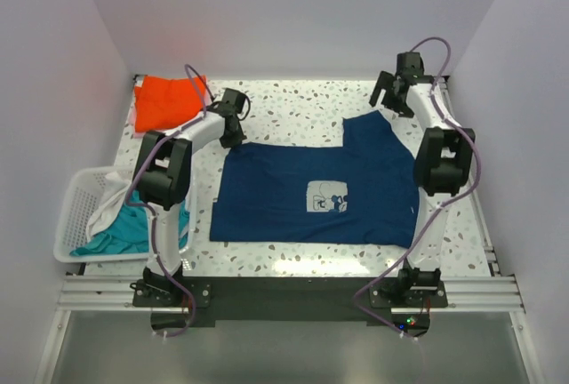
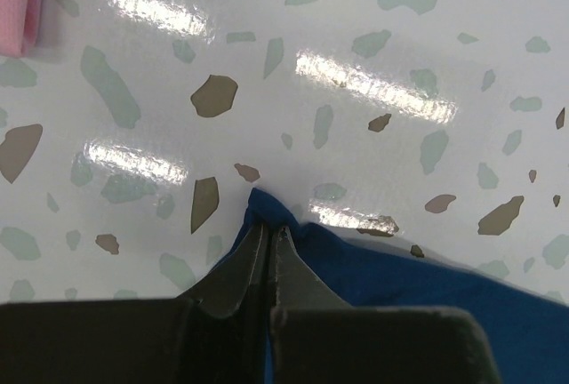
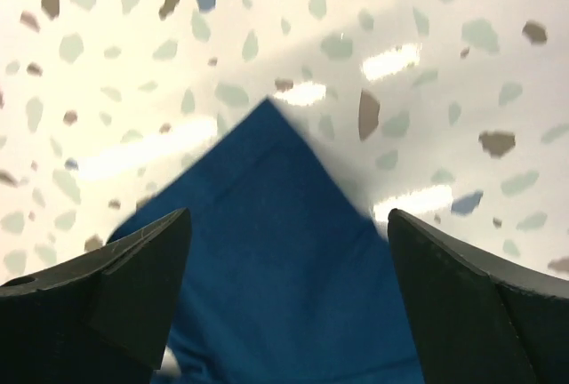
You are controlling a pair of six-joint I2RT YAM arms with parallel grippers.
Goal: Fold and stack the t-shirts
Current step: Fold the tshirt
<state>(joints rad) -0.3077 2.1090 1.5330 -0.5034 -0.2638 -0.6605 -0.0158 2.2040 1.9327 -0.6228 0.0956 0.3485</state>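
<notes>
Navy tee [image 1: 311,193] flat on tabletop [image 1: 293,104], left pincer [image 2: 269,231] clenched on its far-left corner [image 2: 267,204], right pincer [image 3: 286,217] spread open over sleeve tip [image 3: 271,108]: first fold starting, next right likely needs to drop and pinch before both lift.

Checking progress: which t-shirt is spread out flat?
The navy t-shirt with the print; the orange-red one is folded, the teal one lies in the basket.

on the table [image 1: 293,100], spread t-shirt [image 1: 293,193] centre, folded t-shirt [image 1: 166,101] far left, basket [image 1: 73,202] near left.
</notes>
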